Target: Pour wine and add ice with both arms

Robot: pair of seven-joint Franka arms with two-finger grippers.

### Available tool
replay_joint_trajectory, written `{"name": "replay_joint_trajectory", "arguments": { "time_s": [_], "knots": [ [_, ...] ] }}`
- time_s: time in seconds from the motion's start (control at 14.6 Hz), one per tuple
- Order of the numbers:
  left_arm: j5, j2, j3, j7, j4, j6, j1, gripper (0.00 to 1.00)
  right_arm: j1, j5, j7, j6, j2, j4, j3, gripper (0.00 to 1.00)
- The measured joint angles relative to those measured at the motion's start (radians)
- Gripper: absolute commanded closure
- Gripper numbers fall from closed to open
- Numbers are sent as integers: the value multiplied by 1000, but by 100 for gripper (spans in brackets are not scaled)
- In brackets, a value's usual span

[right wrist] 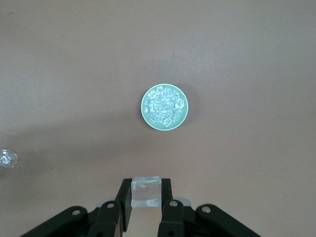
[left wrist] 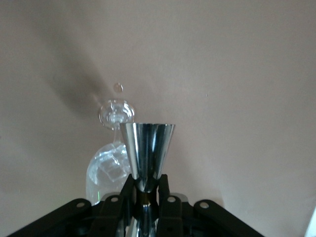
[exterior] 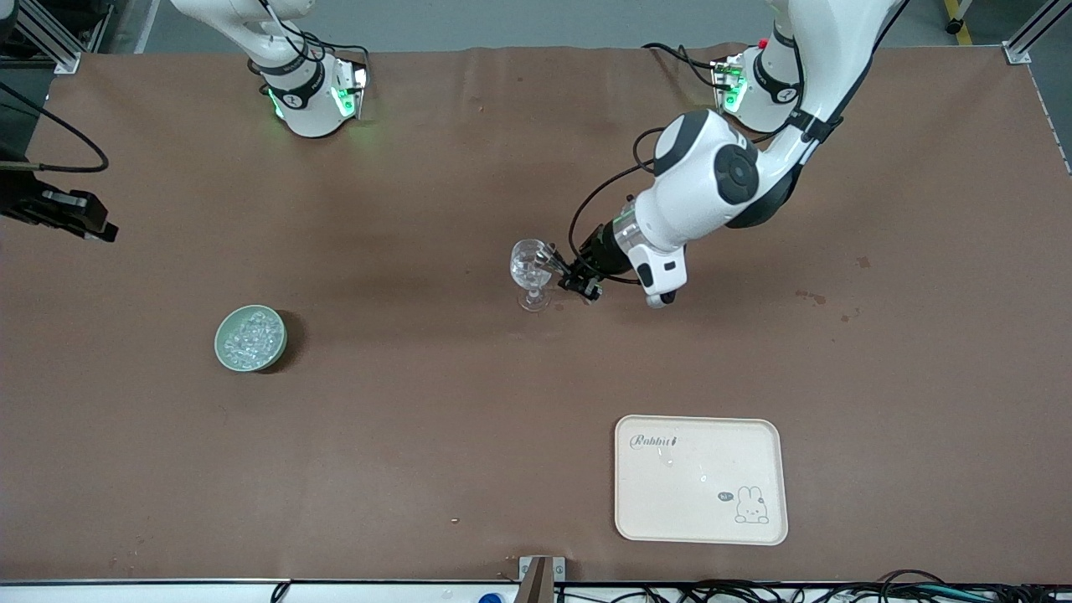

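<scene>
The brown table (exterior: 419, 469) carries a green bowl (exterior: 223, 347) of ice (exterior: 249, 335) at eight o'clock, a wine glass (exterior: 531, 272) near centre, a cream tray (exterior: 700, 479) at five o'clock.

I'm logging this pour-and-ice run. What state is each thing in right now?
Clear stemmed wine glass: upright on the brown table, pieces of ice inside.
Shiny steel cone-shaped jigger: clamped in the left claw, tipped at the glass.
Left claw: shut on the jigger, beside the glass bowl.
Clear ice cube: gripped between the right claw's fingers.
Right claw: shut on the cube, above the table.
Round green bowl: heaped with ice chunks.
Cream rectangular rabbit tray: flat, nothing standing on it.
</scene>
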Motion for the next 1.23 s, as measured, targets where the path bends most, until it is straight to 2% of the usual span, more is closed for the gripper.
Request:
{"name": "replay_joint_trajectory", "arguments": {
  "time_s": [0.21, 0.48, 0.62, 0.75, 1.23],
  "knots": [
    [230, 7, -24, -174, 2, 8, -2, 99, 0, 1, 0, 0, 9, 0, 1, 99],
    [673, 46, -64, -479, 1, 10, -25, 99, 1, 3, 0, 0, 13, 0, 2, 99],
    [842, 72, -89, -586, 2, 0, -28, 100, 1, 4, 0, 1, 13, 1, 2, 99],
    [904, 76, -117, -607, 11, -45, -25, 100, 2, 6, 0, 1, 13, 1, 3, 99],
    [974, 76, -162, -606, 45, -194, -23, 100, 3, 9, 0, 1, 13, 1, 4, 99]
  ]
}}
